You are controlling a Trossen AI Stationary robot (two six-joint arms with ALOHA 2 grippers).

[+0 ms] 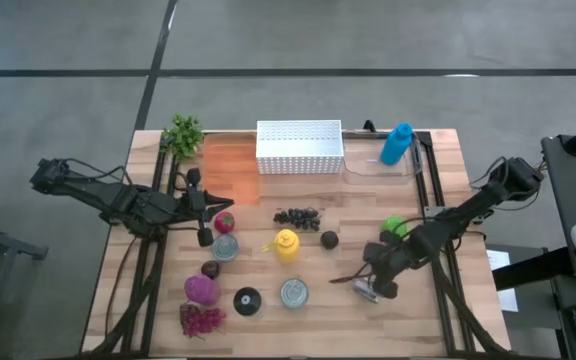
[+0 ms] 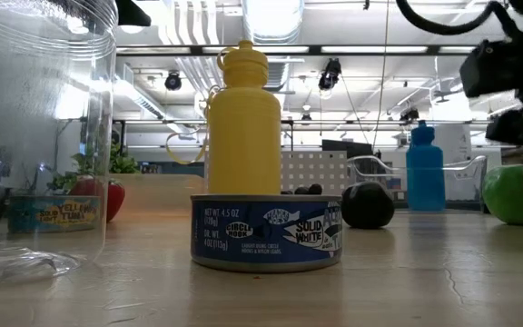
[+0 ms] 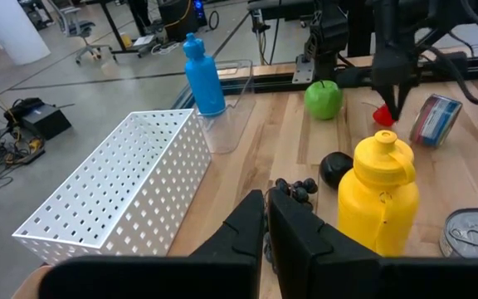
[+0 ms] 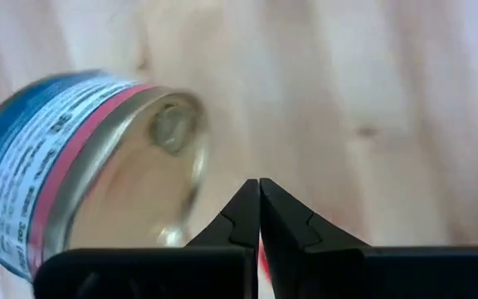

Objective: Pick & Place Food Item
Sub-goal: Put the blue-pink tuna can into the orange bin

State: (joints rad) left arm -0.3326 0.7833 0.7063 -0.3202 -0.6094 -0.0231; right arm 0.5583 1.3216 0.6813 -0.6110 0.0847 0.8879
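The right gripper (image 4: 260, 218) is closed on nothing, moving low beside a tipped can (image 4: 81, 166) lying on the table (image 1: 438, 310), presumably lining up for a pick. The left gripper (image 3: 265, 224) is also closed and empty, parked near the strawberry (image 1: 225, 221).

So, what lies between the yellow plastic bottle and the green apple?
In the high view, a small dark round fruit lies between the yellow plastic bottle and the green apple.
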